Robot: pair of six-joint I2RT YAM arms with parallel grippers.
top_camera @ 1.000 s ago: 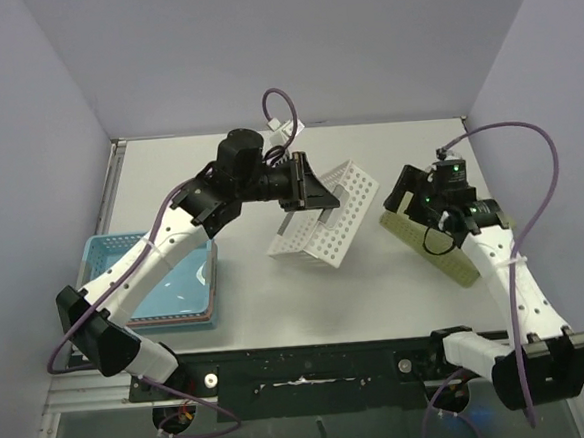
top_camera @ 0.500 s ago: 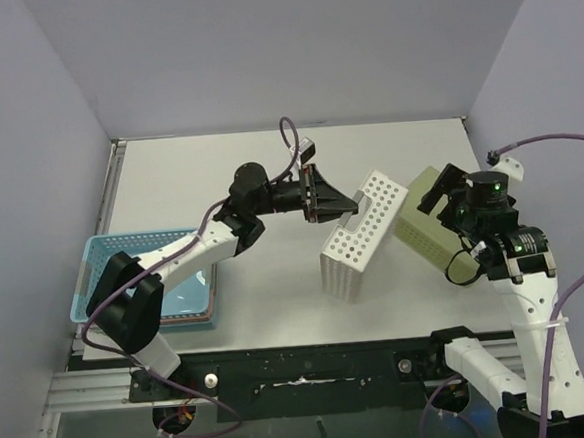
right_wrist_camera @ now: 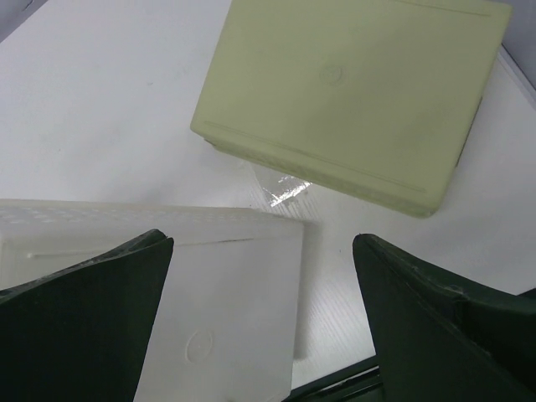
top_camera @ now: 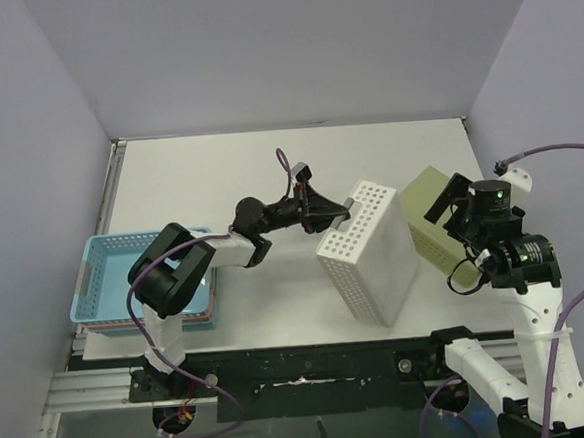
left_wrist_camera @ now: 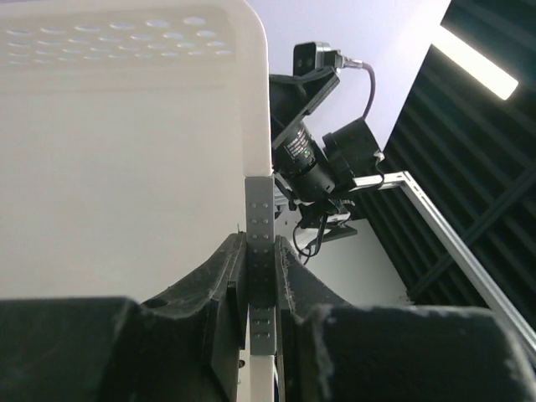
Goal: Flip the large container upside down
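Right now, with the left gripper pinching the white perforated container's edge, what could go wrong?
1. The left gripper grips only a thin rim of the white perforated container, so it could slip or twist.
2. The tilted container sits close to the yellow-green container and below the open right gripper; it might knock either.

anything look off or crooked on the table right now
The white perforated bin in the middle is askew: it leans at an angle, base turned up, its rim pinched by the left pincer, likely mid-flip. The pale green bin beside it lies base up. Nothing looks spilled or broken.
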